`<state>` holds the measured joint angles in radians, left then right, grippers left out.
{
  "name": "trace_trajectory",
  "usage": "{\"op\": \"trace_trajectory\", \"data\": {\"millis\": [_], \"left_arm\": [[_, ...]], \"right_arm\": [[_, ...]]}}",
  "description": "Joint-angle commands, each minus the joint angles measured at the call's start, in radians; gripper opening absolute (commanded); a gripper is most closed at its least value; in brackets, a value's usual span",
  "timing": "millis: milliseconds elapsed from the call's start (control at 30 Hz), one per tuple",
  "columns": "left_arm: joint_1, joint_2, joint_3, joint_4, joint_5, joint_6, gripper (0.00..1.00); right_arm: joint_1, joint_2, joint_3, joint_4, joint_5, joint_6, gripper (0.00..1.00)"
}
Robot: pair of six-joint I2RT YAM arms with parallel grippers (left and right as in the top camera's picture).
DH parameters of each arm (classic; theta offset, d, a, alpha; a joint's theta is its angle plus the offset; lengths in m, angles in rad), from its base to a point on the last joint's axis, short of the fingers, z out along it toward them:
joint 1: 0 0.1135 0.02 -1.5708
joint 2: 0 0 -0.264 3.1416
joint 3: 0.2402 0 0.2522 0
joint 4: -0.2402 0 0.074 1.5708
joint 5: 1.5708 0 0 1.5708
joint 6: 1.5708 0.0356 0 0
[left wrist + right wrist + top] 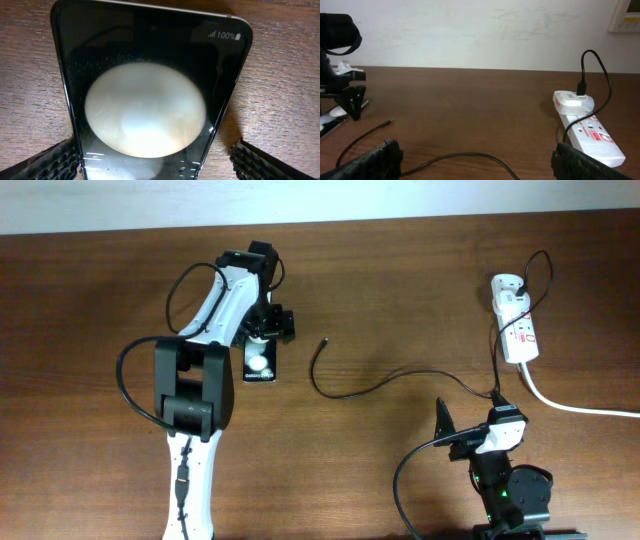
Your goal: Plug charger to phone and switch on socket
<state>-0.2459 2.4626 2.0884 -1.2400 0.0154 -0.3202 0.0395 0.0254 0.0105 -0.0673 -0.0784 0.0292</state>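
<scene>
The left gripper (157, 161) stands open astride the phone (145, 75), which lies flat on the table (400, 280), the right gripper (475, 160) open and empty, the charger (370, 387) loose with its tip well apart from the phone; judged risk: an off-centre closure skids the phone, turning its port away.

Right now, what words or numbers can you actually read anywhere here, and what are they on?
"100%": on the phone screen, top corner, beside signal bars and a battery icon.
White lettering on the phone, overhead view: too small to read.
Red markings on the socket: too blurred to read.
</scene>
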Motion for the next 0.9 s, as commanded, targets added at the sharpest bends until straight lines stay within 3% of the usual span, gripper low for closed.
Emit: {"op": "trace_trajectory", "data": {"millis": [0,200,367,700,867], "left_arm": [[-0.003,0.029,-0.032,0.006,-0.04,-0.025,0.99],[-0.003,0.029,-0.032,-0.019,-0.163,-0.023,0.99],[-0.003,0.029,-0.032,-0.043,-0.133,0.061,0.99],[-0.003,0.029,-0.108,0.014,-0.093,0.06,0.99],[-0.003,0.029,-0.125,0.024,-0.082,0.06,0.93]], "right_arm": [[0.006,-0.003,-0.005,-0.005,0.005,0.005,0.99],[0.006,-0.003,-0.005,-0.005,0.005,0.005,0.99],[0.006,-0.003,-0.005,-0.005,0.005,0.005,0.99],[0.006,-0.003,-0.005,-0.005,0.005,0.005,0.99],[0.006,-0.003,-0.005,-0.005,0.005,0.005,0.99]]}}
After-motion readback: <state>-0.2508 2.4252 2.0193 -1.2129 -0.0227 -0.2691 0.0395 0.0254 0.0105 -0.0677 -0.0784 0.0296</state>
